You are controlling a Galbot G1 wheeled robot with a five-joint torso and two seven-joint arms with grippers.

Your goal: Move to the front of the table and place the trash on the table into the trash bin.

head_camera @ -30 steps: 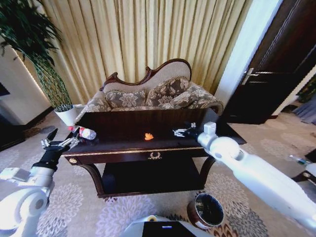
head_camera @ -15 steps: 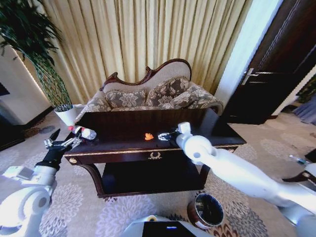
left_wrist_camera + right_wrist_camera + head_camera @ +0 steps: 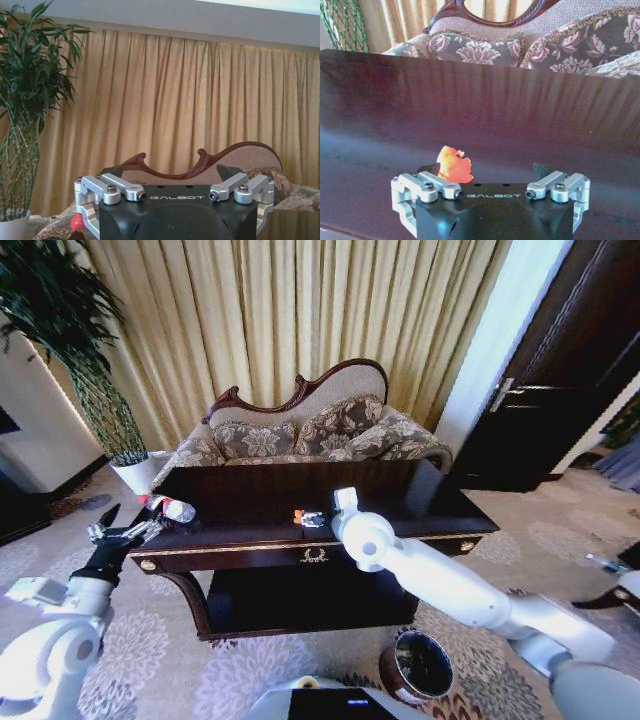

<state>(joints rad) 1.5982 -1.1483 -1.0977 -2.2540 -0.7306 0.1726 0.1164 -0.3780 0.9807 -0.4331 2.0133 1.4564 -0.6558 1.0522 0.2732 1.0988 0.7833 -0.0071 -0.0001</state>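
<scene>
The right gripper [image 3: 306, 518] is sitting low over the table [image 3: 250, 502], right at the orange scrap [image 3: 298, 515] near the front edge, above the gold emblem [image 3: 313, 556]. In the right wrist view the fingers [image 3: 543, 170] are spread fairly wide and the orange scrap [image 3: 453, 164] is lying just inside the one on its side, looking like it's touching or nearly so; nothing is being gripped. The arm is reaching in from the robot's right across the front of the table.

The left gripper [image 3: 128, 531] is hanging just off the table's left end, beside the clear plastic bottle [image 3: 170, 508], which is lying on its side at that corner with its red cap pointing outward. Those jaws are wide open.

The trash bin [image 3: 418, 667] is standing on the carpet [image 3: 170, 660] below the table's right front leg, and its dark inside isn't showing any contents. There's open dark tabletop behind the scrap all the way to the sofa [image 3: 310, 435], and the plant pot [image 3: 135, 473] is sitting off the left rear corner.
</scene>
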